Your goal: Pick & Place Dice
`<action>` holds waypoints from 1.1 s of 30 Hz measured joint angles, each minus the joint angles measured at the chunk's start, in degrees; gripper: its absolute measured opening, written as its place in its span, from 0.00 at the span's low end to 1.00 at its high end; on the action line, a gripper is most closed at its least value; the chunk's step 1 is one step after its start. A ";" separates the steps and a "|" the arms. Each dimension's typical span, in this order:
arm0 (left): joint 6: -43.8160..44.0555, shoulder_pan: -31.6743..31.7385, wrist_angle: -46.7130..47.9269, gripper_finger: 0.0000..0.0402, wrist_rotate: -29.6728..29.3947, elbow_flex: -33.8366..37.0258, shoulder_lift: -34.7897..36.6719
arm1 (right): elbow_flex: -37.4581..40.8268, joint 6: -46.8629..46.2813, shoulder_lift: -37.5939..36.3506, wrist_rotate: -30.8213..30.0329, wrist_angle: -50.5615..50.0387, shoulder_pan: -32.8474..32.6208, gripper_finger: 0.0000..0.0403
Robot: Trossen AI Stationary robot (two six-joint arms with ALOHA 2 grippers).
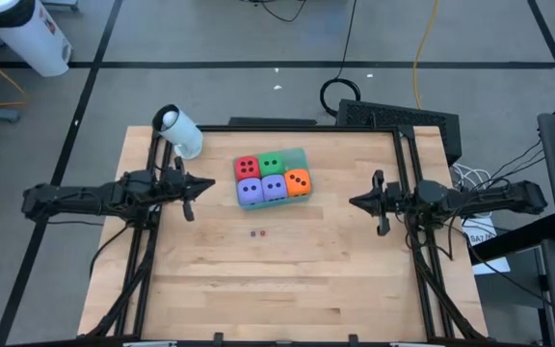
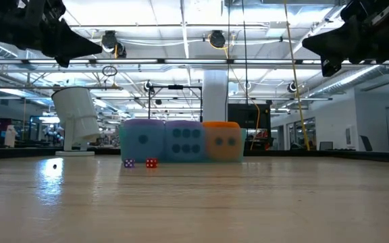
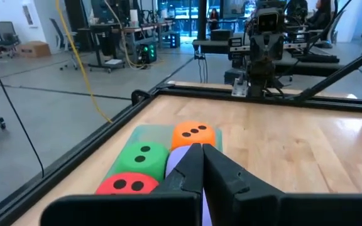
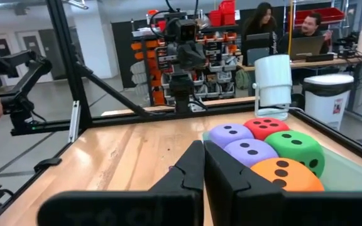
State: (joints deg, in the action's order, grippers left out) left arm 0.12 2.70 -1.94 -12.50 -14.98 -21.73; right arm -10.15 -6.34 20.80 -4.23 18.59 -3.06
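Five dice sit packed together in a see-through teal box (image 1: 300,154) at the table's far middle: red (image 1: 248,168), green (image 1: 272,165), orange (image 1: 298,181) and two purple-blue (image 1: 250,191) (image 1: 274,188). My left gripper (image 1: 193,188) hovers shut to the left of the box, pointing at it, well above the table (image 2: 98,46). Its wrist view shows the shut fingers (image 3: 201,147) before the orange die (image 3: 193,134) and green die (image 3: 140,157). My right gripper (image 1: 359,202) hovers shut to the right of the box, also raised (image 2: 307,44). Its shut fingers (image 4: 203,145) point toward the dice (image 4: 251,150).
A white cylinder on a stand (image 1: 179,130) stands near the table's far left corner, beside the left arm. Two tiny dice (image 1: 257,232) lie on the wood in front of the box. Black frame rails run along the table's sides. People sit beyond the table (image 4: 307,28).
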 joint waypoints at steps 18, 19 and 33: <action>0.92 -0.45 -4.15 0.06 3.94 -0.24 -8.20 | 6.11 0.44 -0.09 -0.76 14.87 0.33 0.00; 1.09 -1.02 -4.95 0.05 7.43 -0.70 -9.31 | 6.14 0.45 -0.04 -1.15 14.98 0.42 0.00; 2.12 -12.99 -11.58 0.02 8.79 -6.75 -33.97 | 6.36 1.57 0.02 -1.92 13.39 0.43 0.00</action>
State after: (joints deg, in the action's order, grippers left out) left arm 2.24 -10.29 -13.51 -3.72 -21.74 -55.70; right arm -3.79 -4.77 20.82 -6.15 31.98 -2.63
